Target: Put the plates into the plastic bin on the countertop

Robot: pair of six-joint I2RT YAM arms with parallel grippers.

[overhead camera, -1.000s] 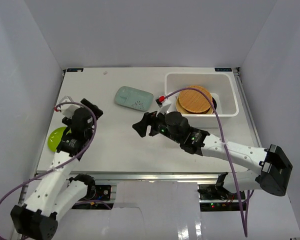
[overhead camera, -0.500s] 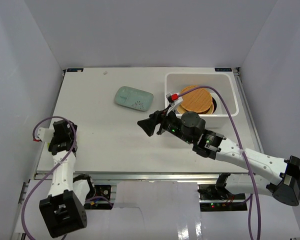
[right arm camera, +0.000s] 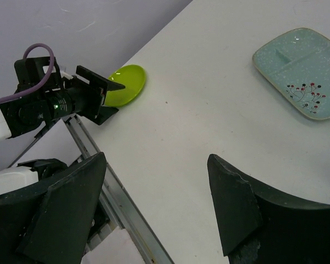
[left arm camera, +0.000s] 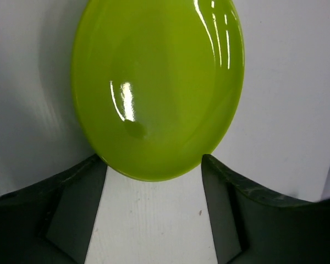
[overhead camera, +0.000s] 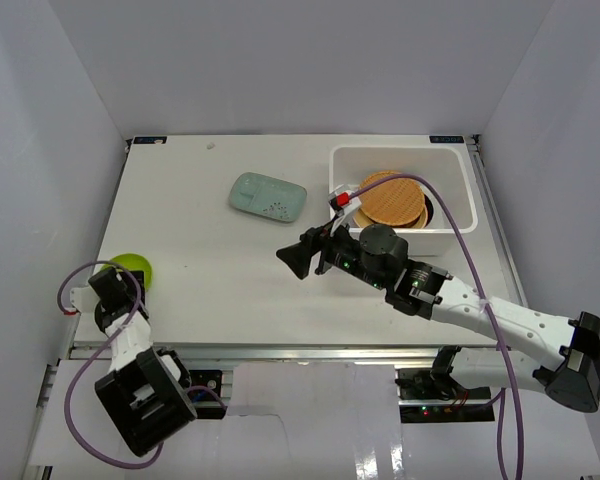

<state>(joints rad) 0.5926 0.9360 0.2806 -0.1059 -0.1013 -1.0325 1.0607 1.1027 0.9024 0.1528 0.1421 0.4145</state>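
A lime green plate (overhead camera: 132, 268) lies flat at the countertop's (overhead camera: 220, 290) near left edge. My left gripper (overhead camera: 118, 287) is open just behind it; in the left wrist view the plate (left arm camera: 157, 88) has its near rim level with the tips of the fingers (left arm camera: 77, 203). My right gripper (overhead camera: 302, 255) is open and empty over mid-table. The pale teal rectangular plate (overhead camera: 268, 196) lies ahead of it. The white plastic bin (overhead camera: 400, 152) at the far right holds the orange woven-look plate (overhead camera: 388, 198) atop a black plate (overhead camera: 427, 208).
The right wrist view shows the green plate (right arm camera: 125, 85), the left arm's gripper (right arm camera: 96, 93) beside it, the teal plate (right arm camera: 300, 71) and the metal rail (right arm camera: 126, 220) at the table's near edge. Grey walls enclose the table on three sides.
My left arm has swung back and down to the near left corner, and the green plate now shows in front of its gripper. My right gripper has shifted slightly right.
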